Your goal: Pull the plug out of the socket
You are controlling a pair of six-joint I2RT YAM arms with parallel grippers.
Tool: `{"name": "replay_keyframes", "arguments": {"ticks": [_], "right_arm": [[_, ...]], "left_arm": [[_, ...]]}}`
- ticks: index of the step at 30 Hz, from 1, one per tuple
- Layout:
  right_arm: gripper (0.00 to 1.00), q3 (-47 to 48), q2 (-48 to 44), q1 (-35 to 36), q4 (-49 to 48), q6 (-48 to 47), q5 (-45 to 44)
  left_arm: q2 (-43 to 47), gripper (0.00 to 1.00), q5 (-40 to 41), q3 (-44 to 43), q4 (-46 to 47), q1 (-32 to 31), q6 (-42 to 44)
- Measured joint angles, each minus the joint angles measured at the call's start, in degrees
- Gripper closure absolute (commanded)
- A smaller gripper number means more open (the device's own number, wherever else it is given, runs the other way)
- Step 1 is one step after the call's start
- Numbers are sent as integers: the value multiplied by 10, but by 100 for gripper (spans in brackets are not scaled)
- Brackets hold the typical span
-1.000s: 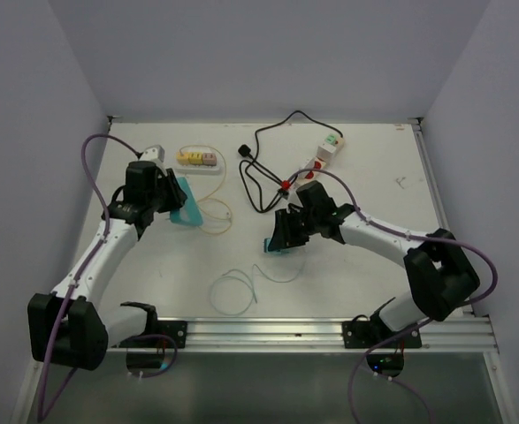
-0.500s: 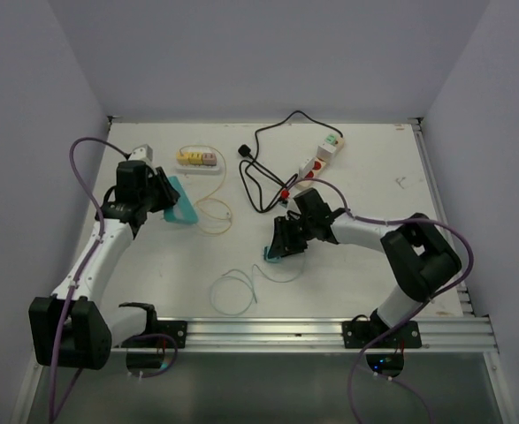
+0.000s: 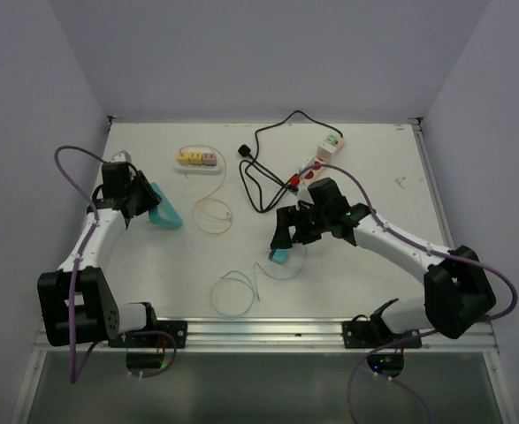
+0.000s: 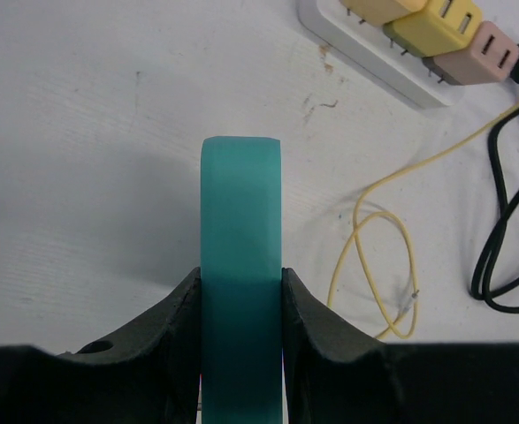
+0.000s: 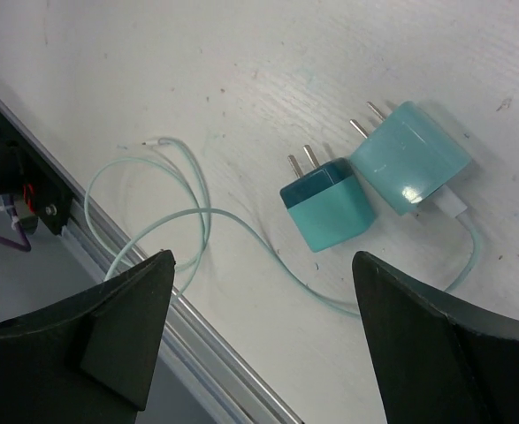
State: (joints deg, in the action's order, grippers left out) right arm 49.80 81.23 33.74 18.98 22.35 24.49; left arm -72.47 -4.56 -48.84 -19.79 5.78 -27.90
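Left arm (image 3: pixel 89 250), right arm (image 3: pixel 399 248): white tubular links between black joint housings.
Cables (image 3: pixel 63 157): purple, one looping outward along each arm from base to wrist.
Bases (image 3: pixel 144 320): black brackets seated on a silver rail (image 3: pixel 268 331), lower edge of the frame.
Left pincer (image 4: pixel 240 281), right pincer (image 5: pixel 263 258): matte black, wedge-shaped fingers; a small round hole in one left finger.

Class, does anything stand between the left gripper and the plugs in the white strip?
Only bare table lies before the plugs in the white strip, but the left gripper is shut on a teal block, filling its jaws.
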Motion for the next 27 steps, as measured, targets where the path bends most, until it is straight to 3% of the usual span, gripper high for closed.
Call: {"name": "replay_keyframes", "arguments": {"ticks": [10,19,20,23,27], "right_arm": [[12,-2,-78,0,3,-25,-10],[12,-21,-90,0,0,-25,-10],[12,-22,-91,0,-1,-25,-10],[12,-23,-92,0,-1,-25,-10],[12,-23,-92,0,-1,-25,-10]], "left_arm": [[-107,100,-109,0,101,116,-18],[-194,67,-204,-15,159,198,-32],[-201,56,-207,-22,157,200,-31],[-215,42,-194,-35,156,202,-11],[-235,31,-164,-38,144,205,12]]}}
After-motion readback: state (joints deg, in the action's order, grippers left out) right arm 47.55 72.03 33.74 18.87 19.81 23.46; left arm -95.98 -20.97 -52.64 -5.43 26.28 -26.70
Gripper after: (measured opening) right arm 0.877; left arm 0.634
